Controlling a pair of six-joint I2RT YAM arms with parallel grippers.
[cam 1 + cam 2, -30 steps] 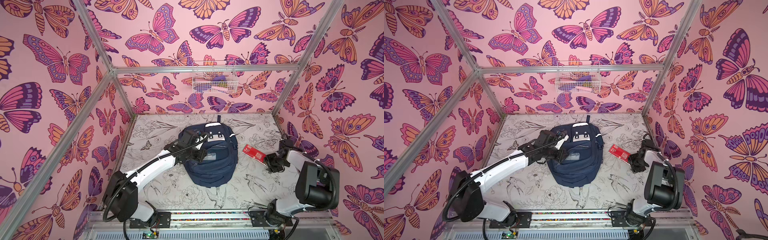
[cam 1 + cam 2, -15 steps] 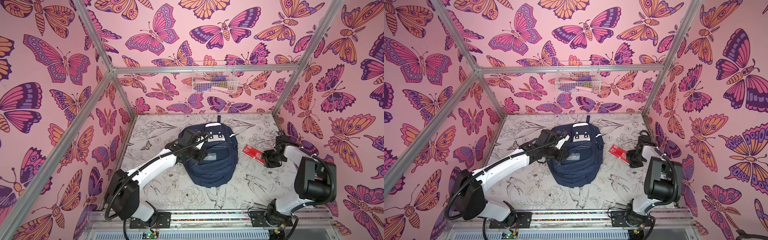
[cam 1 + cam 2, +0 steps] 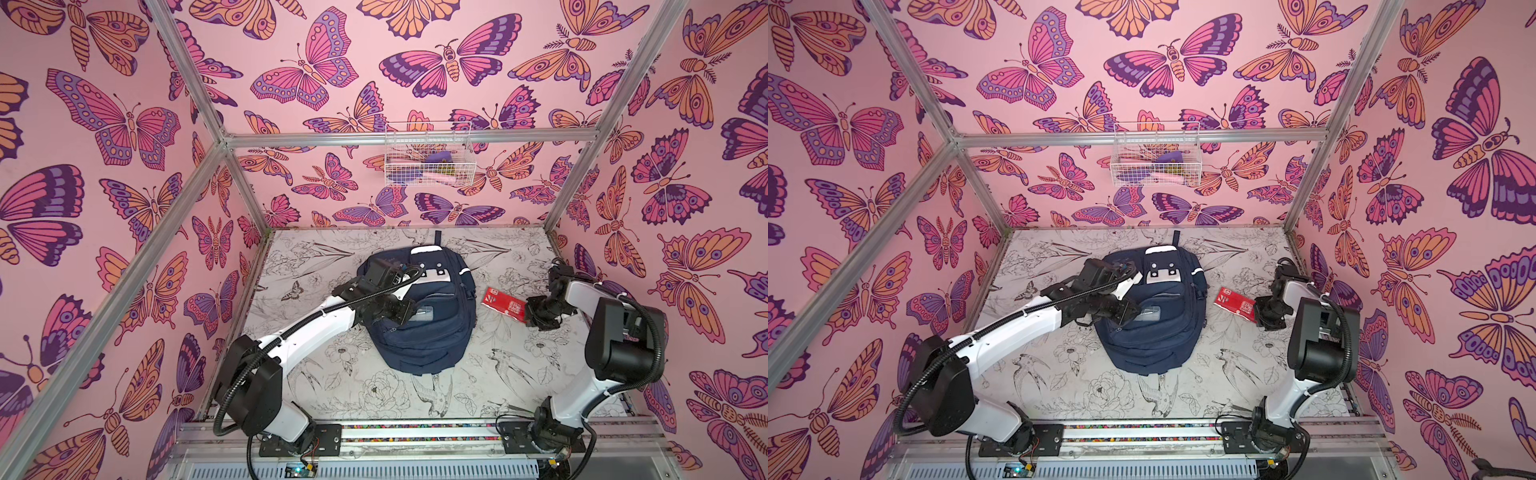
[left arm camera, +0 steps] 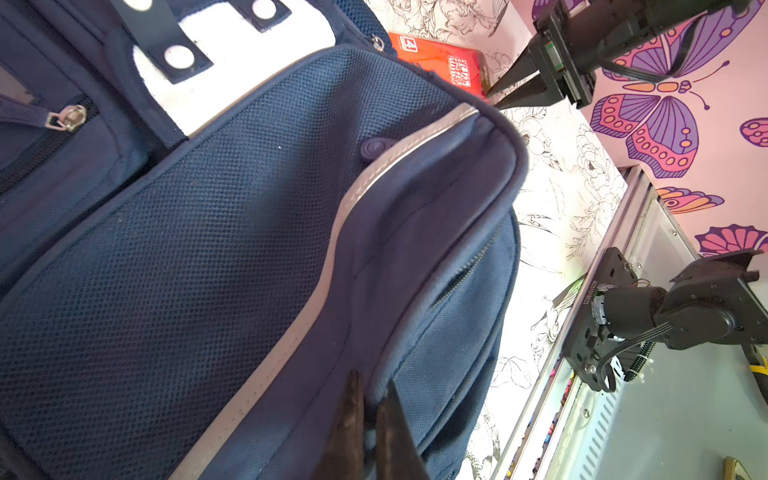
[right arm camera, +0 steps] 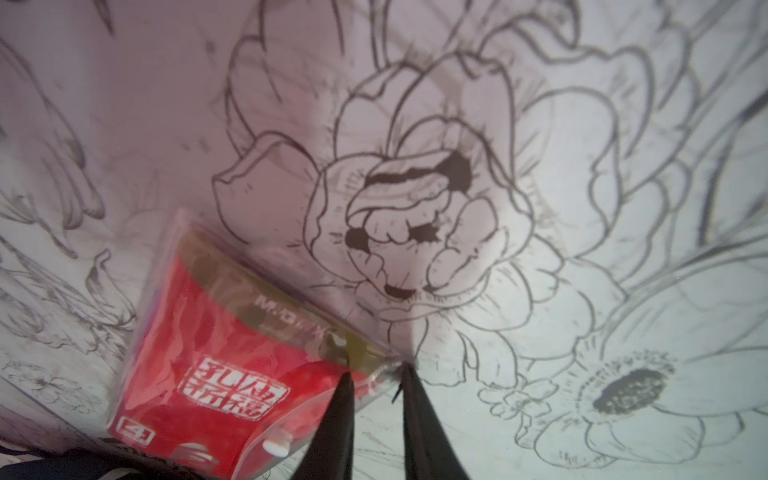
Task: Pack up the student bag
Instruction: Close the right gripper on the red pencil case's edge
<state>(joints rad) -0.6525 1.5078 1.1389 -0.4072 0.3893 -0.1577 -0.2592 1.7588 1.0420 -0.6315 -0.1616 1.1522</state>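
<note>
Two grips: left fingers [image 4: 349, 424] pinch the soft, probably floppy student bag [image 3: 432, 332] at its piped pocket hem, mid-frame; right fingers [image 5: 336, 424] sit narrow on a corner of the slick-looking red packet [image 5: 216, 353].

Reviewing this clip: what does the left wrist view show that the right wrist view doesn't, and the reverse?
Left wrist only: the student bag's mesh pocket and grey stripe, with the left gripper pinched shut on a fabric fold beside the stripe. Right wrist only: the contact up close, with the right gripper nipping the clear-wrapped corner of the red packet. Both: the red packet, the right gripper at its edge, and the flower-printed table.
</note>
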